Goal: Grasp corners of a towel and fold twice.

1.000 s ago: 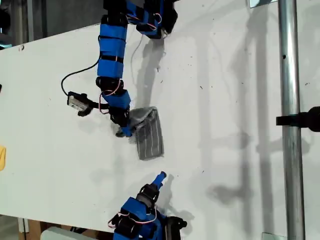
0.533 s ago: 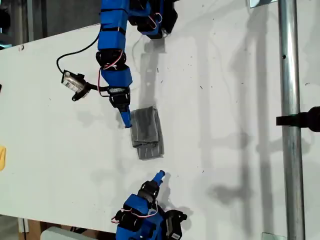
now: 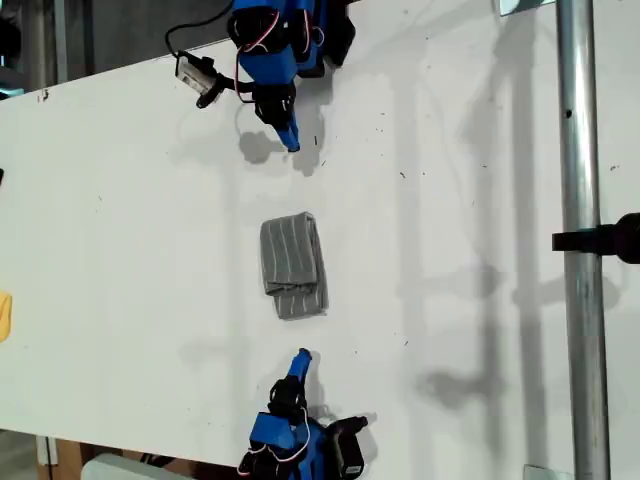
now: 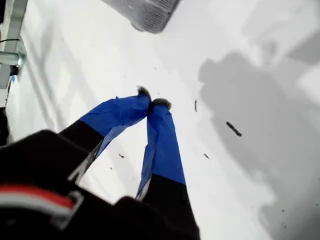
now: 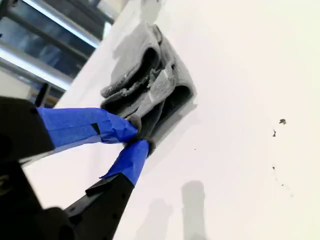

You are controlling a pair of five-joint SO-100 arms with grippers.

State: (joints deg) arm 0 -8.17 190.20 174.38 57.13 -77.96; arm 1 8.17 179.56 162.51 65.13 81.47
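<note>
My second gripper (image 3: 303, 355) hangs over the worktop (image 3: 450, 250) near the edge at the exterior view's bottom. Its claw is closed on nothing. In the second wrist view (image 5: 139, 134) the two blue-taped fingers taper to dark, blunt tips that meet, with bare white surface beneath them.

Just beyond it, near the middle of the worktop, lies the towel (image 3: 293, 265). It is a soft grey cloth folded into a compact upright rectangle, with thin pale stripes running along its length. It touches neither gripper. The second wrist view faces the end nearest my second gripper, where the towel (image 5: 150, 75) shows several thick, rounded layers stacked with dark gaps between them and a fuzzy, slightly rumpled nap.

Farther on, close to the worktop edge at the exterior view's top, my first gripper (image 3: 291, 143) points back toward the cloth and stands well apart from it. Its claw is also pinched closed and empty. In the first wrist view (image 4: 151, 104) the blue fingers form a narrow V whose dark tips touch, and only one striped end of the towel (image 4: 147, 12) shows beyond them.

The worktop is smooth, matte white and flecked with small dark specks. A shiny round metal pole (image 3: 578, 200) runs along its side at the exterior view's right and carries a black clamp (image 3: 600, 240).
</note>
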